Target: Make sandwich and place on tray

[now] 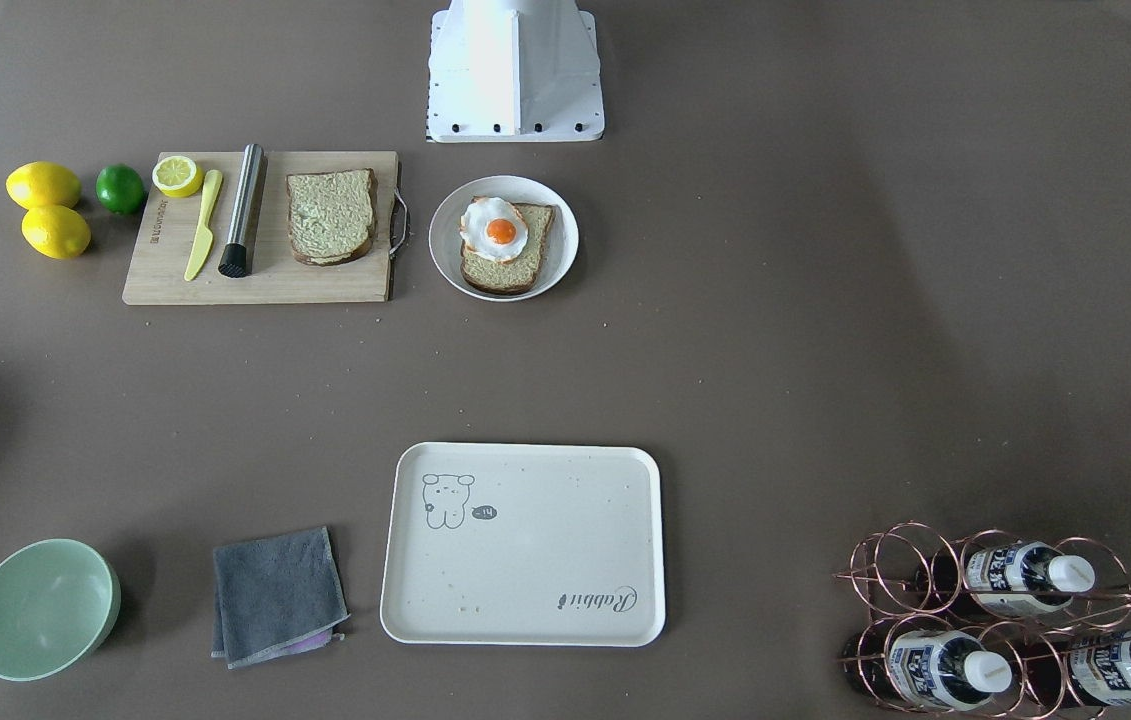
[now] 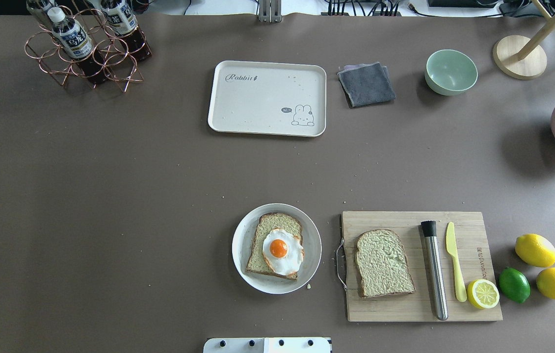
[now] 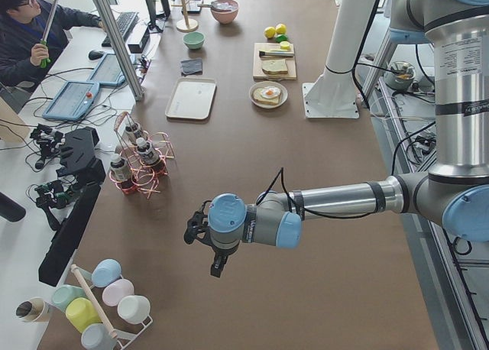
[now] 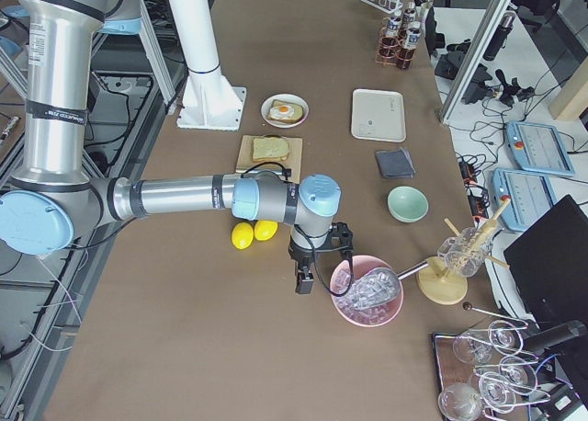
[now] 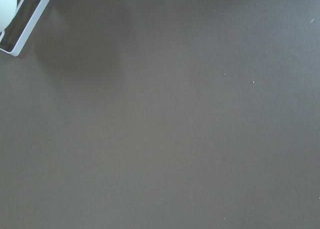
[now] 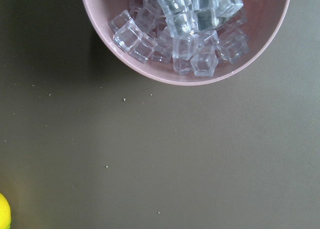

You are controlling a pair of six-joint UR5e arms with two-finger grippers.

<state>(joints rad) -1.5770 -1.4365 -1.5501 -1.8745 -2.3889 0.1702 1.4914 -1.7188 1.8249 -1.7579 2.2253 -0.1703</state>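
One bread slice (image 2: pixel 268 234) lies on a round white plate (image 2: pixel 243 245) with the fried egg (image 2: pixel 281 250) on top. The second slice (image 2: pixel 384 264) lies bare on the wooden cutting board (image 2: pixel 405 309). The cream tray (image 2: pixel 257 103) sits empty across the table; it also shows in the front-facing view (image 1: pixel 545 540). My left gripper (image 3: pixel 192 232) hangs over bare table far from the food. My right gripper (image 4: pixel 317 265) hangs beside a pink ice bowl (image 4: pixel 367 297). Both are open.
On the board lie a steel cylinder (image 2: pixel 434 269), a yellow knife (image 2: pixel 454 260) and a lemon half (image 2: pixel 483 293). Two lemons (image 2: pixel 535 250) and a lime (image 2: pixel 514 284) sit beside it. A grey cloth (image 2: pixel 366 84), a green bowl (image 2: pixel 451 72) and a bottle rack (image 2: pixel 86 46) stand near the tray.
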